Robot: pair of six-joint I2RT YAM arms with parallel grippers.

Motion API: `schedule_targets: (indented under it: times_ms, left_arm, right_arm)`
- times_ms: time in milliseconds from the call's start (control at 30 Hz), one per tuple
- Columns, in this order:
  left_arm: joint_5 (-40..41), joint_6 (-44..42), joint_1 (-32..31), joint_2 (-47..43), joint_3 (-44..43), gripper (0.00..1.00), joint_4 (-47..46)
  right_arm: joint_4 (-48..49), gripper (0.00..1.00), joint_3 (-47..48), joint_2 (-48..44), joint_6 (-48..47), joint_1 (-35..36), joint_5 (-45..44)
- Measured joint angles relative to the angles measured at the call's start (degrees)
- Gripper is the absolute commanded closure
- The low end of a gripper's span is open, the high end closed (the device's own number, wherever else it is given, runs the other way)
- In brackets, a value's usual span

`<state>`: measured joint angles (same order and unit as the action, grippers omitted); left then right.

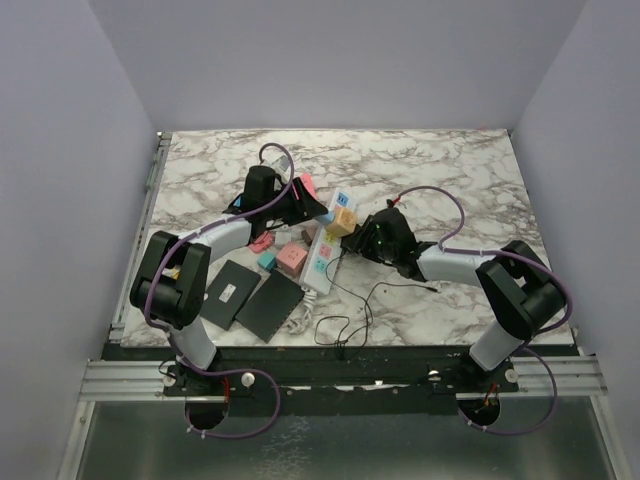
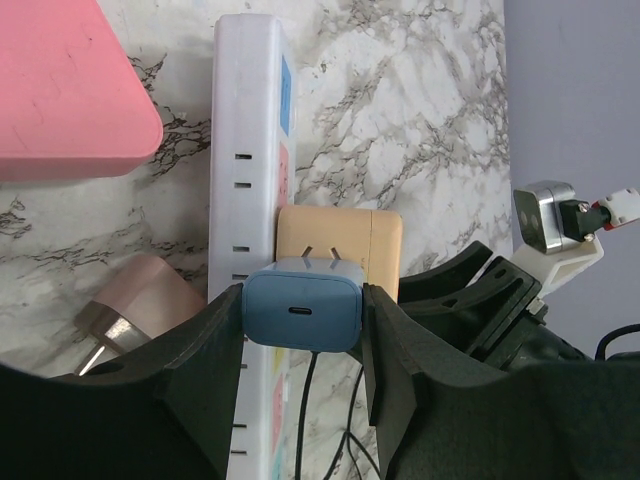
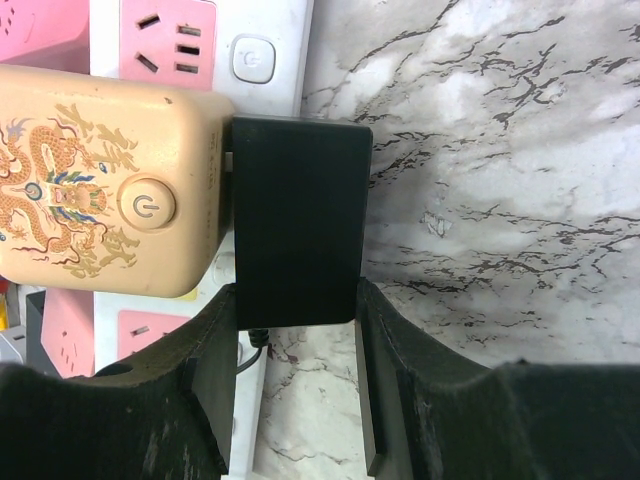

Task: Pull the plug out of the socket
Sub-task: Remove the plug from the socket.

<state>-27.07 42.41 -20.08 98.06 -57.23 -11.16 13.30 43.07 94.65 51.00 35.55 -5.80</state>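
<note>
The white power strip [image 1: 322, 262] lies slanted mid-table; its side also shows in the left wrist view [image 2: 245, 150]. My left gripper [image 2: 303, 300] is shut on a blue plug [image 2: 300, 312], both fingers pressed against its sides; two metal prongs show at its far end, over the strip. A beige plug [image 2: 340, 240] sits just behind it. My right gripper [image 3: 297, 300] is shut on a black plug [image 3: 295, 210] at the strip's edge, beside the beige dragon-printed plug [image 3: 95, 185]. From above, the left gripper [image 1: 303, 207] and the right gripper [image 1: 362, 237] flank the strip.
Two flat black pads [image 1: 270, 305] lie near the front left. Pink and teal blocks [image 1: 290, 258] sit left of the strip, and a pink block [image 2: 70, 90] lies beyond it. A thin black cord [image 1: 350, 310] loops toward the front edge. A rose-coloured adapter [image 2: 130, 310] lies left of the strip.
</note>
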Motion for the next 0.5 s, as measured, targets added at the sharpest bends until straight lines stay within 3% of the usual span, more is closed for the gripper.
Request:
schedule_targets:
  times_ms: [267,500]
  left_arm:
    - [0.3,-0.9,-0.1,-0.5,0.9,1.0,-1.5]
    - [7.2,-7.1,-4.0,-2.6,-0.3,1.0,1.9]
  right_arm:
    - [0.3,1.0,0.0,0.3,0.0,-0.3,0.7]
    - [-0.2,1.0,0.0,0.6,0.2,-0.4,1.0]
